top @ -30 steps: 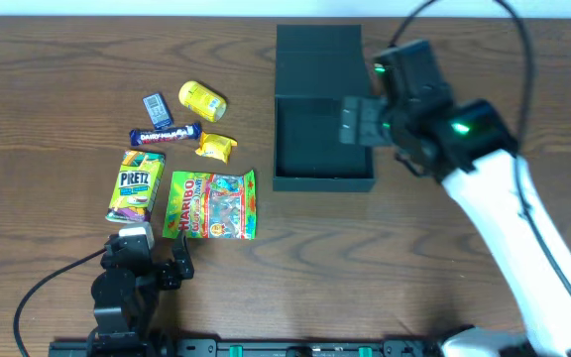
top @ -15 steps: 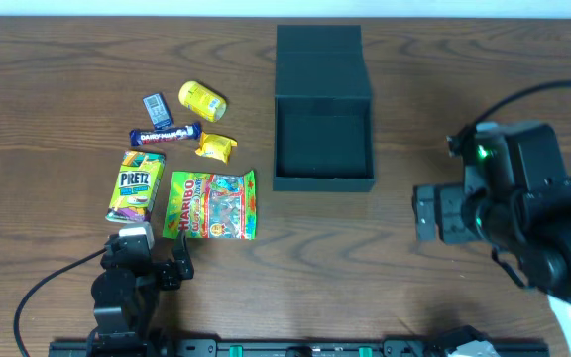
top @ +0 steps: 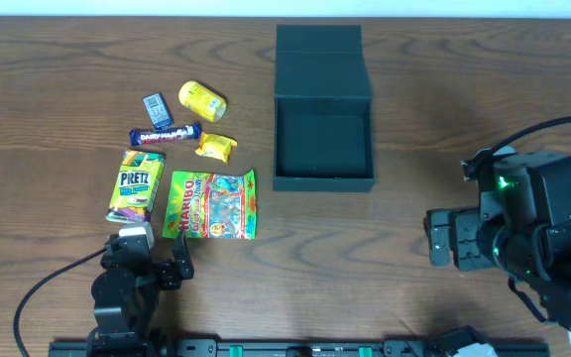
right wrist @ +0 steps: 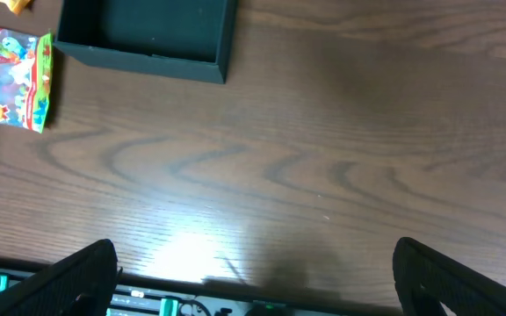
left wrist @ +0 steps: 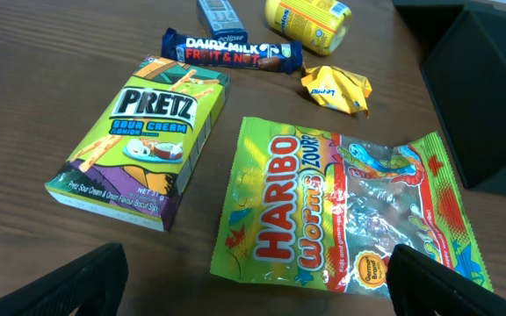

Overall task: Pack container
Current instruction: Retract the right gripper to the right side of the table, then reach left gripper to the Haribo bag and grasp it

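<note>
Dark wood counter (top: 67, 59): container (top: 323, 149) open and looking empty toward the far edge at mid-counter, Haribo bag (left wrist: 341, 211) left of it, long axis across, just ahead of the left fingers (left wrist: 90, 279), apart and empty, so likely nearer than the right fingers (right wrist: 77, 276), apart by the right edge.

A dark wood-grain table (top: 444, 119) carries an open black container (top: 323, 182), its flap lid (top: 319, 61) lying flat behind it. To its left sits a cluster of snacks: a Haribo worms bag (top: 212, 205) just beside a Pretz box (top: 136, 184), a Dairy Milk bar (top: 166, 133), a crumpled yellow wrapper (top: 215, 146), a yellow packet (top: 201, 99) and a small blue packet (top: 157, 105).
</note>
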You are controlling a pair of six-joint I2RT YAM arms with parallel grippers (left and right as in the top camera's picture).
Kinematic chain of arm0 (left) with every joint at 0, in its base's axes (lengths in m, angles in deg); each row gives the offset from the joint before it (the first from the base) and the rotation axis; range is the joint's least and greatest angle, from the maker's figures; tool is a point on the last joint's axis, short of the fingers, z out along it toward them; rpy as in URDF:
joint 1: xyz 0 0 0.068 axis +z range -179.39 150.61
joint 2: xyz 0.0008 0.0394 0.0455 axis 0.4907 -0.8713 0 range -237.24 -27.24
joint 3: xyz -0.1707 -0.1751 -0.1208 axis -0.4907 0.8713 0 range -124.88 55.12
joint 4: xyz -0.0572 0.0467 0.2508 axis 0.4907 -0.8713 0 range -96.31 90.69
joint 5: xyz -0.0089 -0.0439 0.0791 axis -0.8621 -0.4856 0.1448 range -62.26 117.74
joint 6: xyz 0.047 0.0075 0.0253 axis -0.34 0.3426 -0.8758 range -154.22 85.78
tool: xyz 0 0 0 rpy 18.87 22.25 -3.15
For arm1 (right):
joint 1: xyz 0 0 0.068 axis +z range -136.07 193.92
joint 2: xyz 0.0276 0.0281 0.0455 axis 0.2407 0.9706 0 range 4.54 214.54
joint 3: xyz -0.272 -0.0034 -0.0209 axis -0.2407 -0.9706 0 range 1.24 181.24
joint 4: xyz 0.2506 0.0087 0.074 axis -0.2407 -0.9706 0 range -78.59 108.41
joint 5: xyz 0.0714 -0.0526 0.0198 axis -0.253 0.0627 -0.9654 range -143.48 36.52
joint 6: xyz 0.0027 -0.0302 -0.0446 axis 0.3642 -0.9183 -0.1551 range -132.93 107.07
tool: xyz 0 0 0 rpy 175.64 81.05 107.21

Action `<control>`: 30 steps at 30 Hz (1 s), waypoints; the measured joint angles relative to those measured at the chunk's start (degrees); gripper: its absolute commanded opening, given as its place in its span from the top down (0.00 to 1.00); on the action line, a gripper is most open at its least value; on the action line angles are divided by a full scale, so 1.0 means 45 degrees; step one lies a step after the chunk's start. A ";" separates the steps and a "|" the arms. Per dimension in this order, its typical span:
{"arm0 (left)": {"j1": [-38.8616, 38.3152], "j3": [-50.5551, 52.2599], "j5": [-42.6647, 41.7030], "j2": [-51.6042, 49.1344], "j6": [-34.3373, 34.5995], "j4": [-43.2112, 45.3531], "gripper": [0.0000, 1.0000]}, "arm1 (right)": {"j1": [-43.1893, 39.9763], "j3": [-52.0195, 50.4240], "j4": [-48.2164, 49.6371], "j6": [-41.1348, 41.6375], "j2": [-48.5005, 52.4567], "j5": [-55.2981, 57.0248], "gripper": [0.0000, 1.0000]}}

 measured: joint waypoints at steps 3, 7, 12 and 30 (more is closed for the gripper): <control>0.0000 0.0000 -0.0010 0.0000 0.0024 0.0005 0.05 | 0.0000 0.0000 0.0000 0.0000 0.0015 0.0000 0.01; 0.0000 0.0019 -0.1613 0.0000 0.0554 0.0772 0.04 | 0.0000 0.0000 0.0000 0.0000 0.0015 0.0000 0.01; 0.0000 -0.0005 -0.3317 -0.0136 0.0840 0.1190 0.05 | 0.0000 0.0000 0.0000 0.0000 0.0015 0.0005 0.01; 0.0000 -0.8354 -0.2608 -1.1278 0.1574 -0.1428 0.05 | 0.0000 0.0000 0.0005 0.0000 0.0019 -0.0019 0.01</control>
